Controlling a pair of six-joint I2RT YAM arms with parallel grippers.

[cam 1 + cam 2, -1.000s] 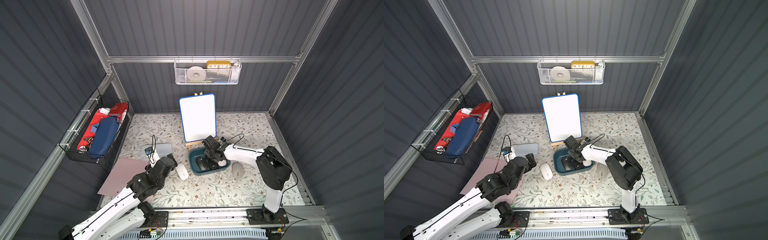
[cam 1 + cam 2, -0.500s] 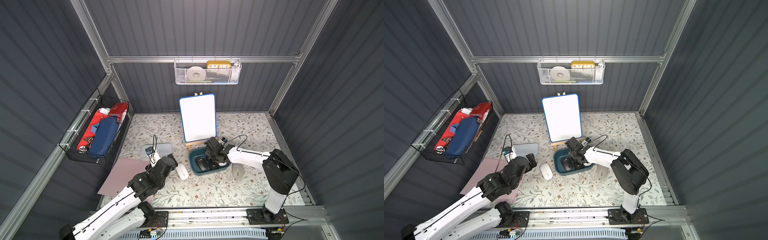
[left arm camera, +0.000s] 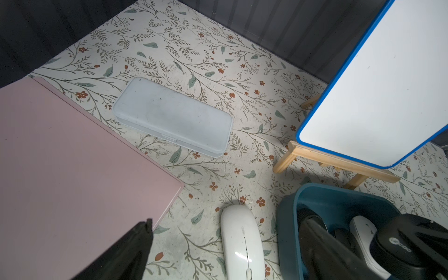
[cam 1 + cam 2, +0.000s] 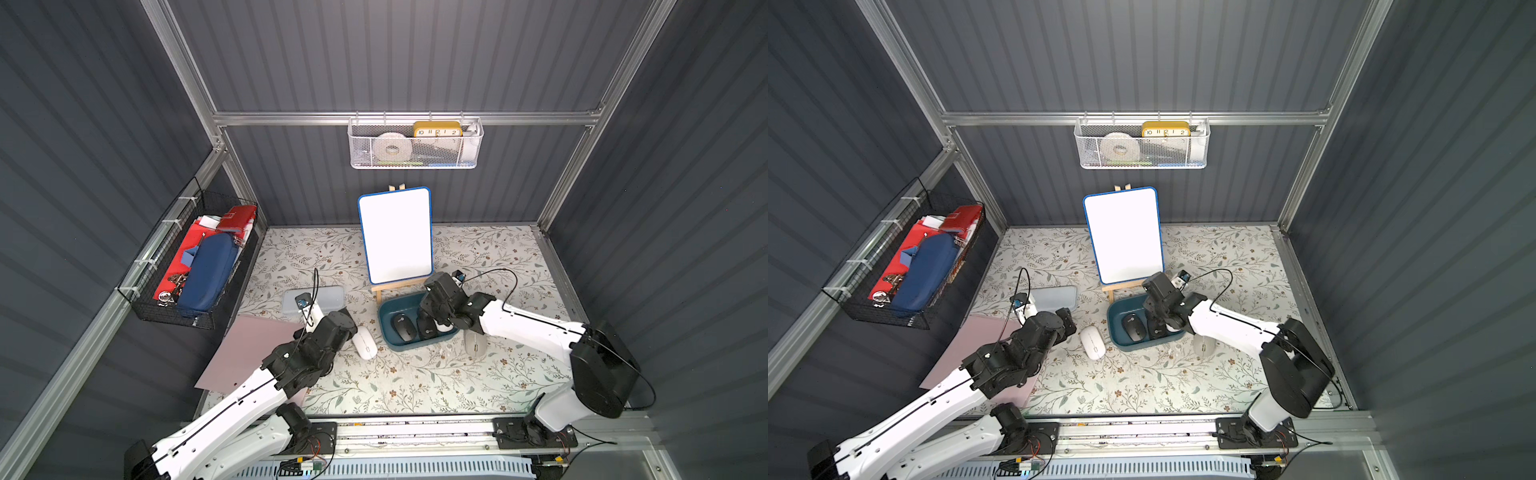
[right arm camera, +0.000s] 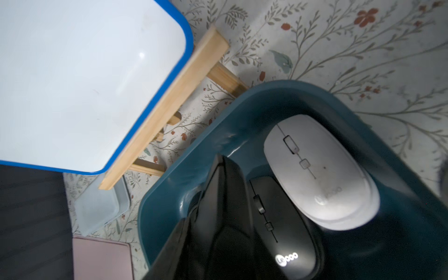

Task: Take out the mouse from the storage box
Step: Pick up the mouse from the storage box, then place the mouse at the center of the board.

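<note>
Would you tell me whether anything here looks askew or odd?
Nothing spilled or damaged. The pink board lies askew, jutting past the left edge of the floral tabletop. In the storage box, the white mouse seems to overlap a black mouse.

In both top views the right gripper [image 4: 432,327] hides most of the black mouse [image 5: 283,218] it pinches and part of the white mouse [image 4: 444,328] in the storage box [image 4: 390,306]. In the right wrist view both blurred fingers show, and the left wrist view cuts off the loose white mouse [image 3: 242,244]
</note>
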